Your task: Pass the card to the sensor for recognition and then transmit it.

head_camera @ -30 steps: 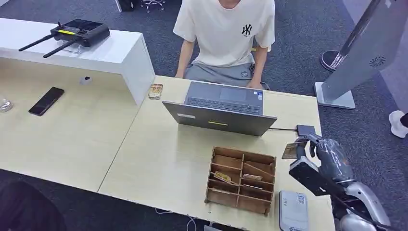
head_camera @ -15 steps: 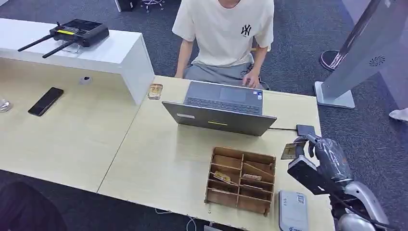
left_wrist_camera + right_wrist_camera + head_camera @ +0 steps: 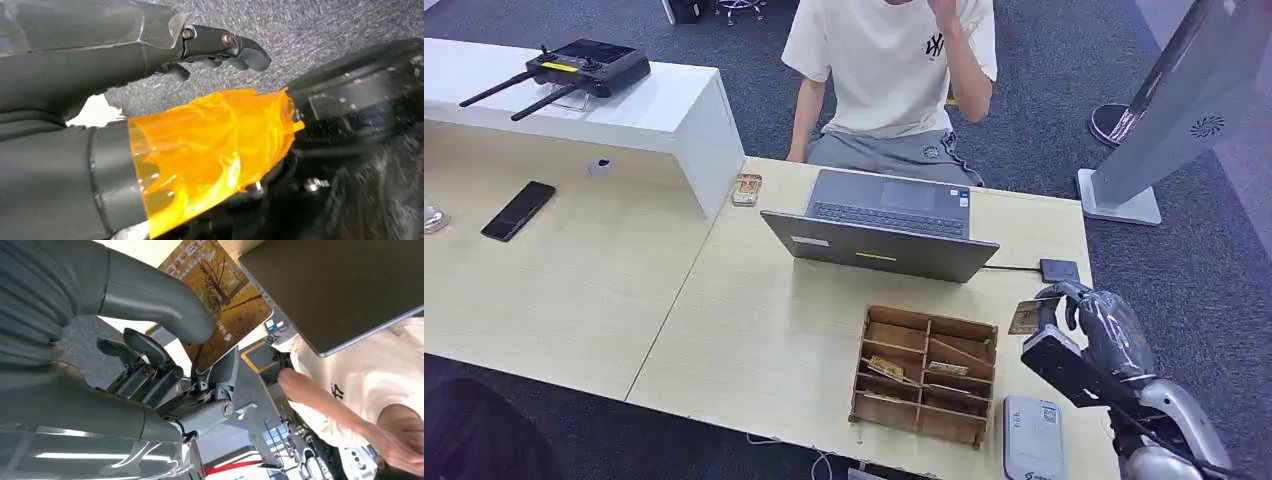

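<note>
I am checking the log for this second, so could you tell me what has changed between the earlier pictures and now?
The person behind the laptop lifted a hand from the keyboard's edge up toward the head. The right hand still pinches the card beside the small black sensor, barely shifted. The wooden organizer, phone and left hand stayed as they were.

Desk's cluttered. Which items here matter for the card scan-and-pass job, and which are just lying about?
Job:
card, pinched in the right hand
small black sensor pad on the desk beside the laptop, cabled
wooden compartment box holding more cards
person seated opposite, probably the receiver

Lying about:
laptop
phone
controller with antennas
white device at the near desk edge
</note>
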Motion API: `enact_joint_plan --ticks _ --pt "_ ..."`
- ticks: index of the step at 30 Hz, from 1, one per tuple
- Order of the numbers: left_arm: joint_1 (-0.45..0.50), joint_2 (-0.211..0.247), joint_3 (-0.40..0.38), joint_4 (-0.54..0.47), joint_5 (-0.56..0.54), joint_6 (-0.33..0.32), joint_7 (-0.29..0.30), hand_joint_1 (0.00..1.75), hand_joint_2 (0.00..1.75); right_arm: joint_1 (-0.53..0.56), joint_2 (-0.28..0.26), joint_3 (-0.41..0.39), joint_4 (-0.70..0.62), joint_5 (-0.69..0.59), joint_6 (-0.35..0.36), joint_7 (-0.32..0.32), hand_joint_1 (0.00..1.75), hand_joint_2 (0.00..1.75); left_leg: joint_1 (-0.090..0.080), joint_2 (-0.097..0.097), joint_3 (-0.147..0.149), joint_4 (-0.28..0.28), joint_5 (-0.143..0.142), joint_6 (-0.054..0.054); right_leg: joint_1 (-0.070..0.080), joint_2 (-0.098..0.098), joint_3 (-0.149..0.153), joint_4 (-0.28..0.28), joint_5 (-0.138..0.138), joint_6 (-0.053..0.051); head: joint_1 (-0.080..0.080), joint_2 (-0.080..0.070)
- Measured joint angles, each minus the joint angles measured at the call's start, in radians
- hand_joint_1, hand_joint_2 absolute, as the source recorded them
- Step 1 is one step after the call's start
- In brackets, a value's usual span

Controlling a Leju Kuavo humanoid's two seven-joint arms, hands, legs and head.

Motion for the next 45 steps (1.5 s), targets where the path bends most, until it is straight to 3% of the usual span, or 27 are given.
enact_joint_plan --ticks 9,13,16,35,45 --pt "0.012 -0.001 0.018 -0.007 -0.016 0.0 0.012 0.0 0.0 0.0 0.0 0.0 0.0 0.0 0.0 0.0 1.75 1.75 0.0 0.0 0.0 0.0 0.0 0.0 0.0 0.0 0.0 0.0 0.0 0.0 0.0 0.0" --pt "0.092 -0.004 0.146 -0.08 -0.149 0.0 0.062 0.0 0.0 0.004 0.0 -0.002 -0.003 0.002 0.003 0.009 1.75 1.75 0.0 0.0 0.001 0.0 0.0 0.0 0.0 0.0 0.0 0.0 0.0 0.0 0.0 0.0" --pt "0.111 -0.002 0.169 -0.108 -0.207 0.0 0.084 0.0 0.0 0.007 0.0 -0.006 -0.005 0.003 0.005 0.012 1.75 1.75 0.0 0.0 0.0 0.0 0.0 0.0 0.0 0.0 0.0 0.0 0.0 0.0 0.0 0.0" --pt "0.125 0.003 0.188 -0.125 -0.174 0.0 0.082 0.0 0.0 0.023 0.0 -0.009 -0.015 0.003 0.018 0.021 1.75 1.75 0.0 0.0 0.0 0.0 0.0 0.0 0.0 0.0 0.0 0.0 0.0 0.0 0.0 0.0" --pt "0.142 -0.007 0.22 -0.135 -0.151 0.0 0.103 0.0 0.0 0.027 -0.036 -0.016 -0.021 0.001 0.078 0.062 1.75 1.75 0.0 0.0 0.0 0.0 0.0 0.0 0.0 -0.001 0.001 0.0 0.0 0.0 0.0 0.0"
